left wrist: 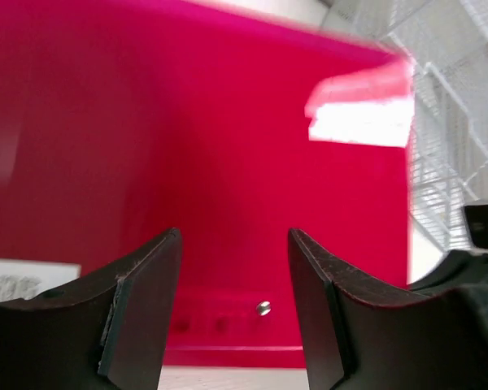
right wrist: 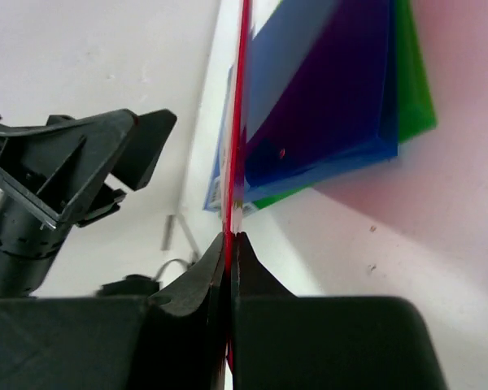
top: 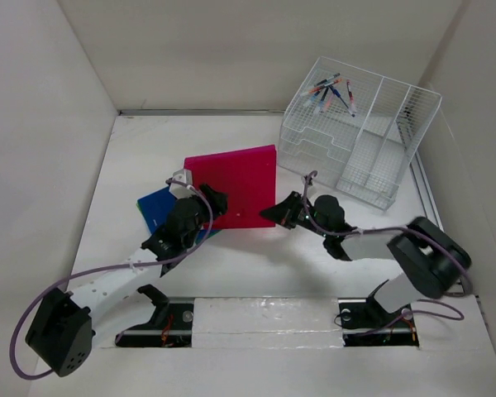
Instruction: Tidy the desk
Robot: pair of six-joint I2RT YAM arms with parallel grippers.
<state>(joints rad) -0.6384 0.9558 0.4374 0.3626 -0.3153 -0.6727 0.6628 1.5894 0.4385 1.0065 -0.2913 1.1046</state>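
Bright, soft shadows on desk [top: 248, 266]; wrist cams blurry, glare on folder [left wrist: 187, 130]

folders [top: 236, 186] on the desk [top: 256, 260], rack [top: 372, 157] to their right.

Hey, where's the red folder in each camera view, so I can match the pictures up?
Top external: the red folder is mid-picture, between the two arms.
Left wrist: it fills most of the picture, beyond the open jaws.
Right wrist: edge-on, a thin red line running from top centre into the shut jaws.
Shared landmark: the blue folder, left of it from above and right of the line in the right wrist view.
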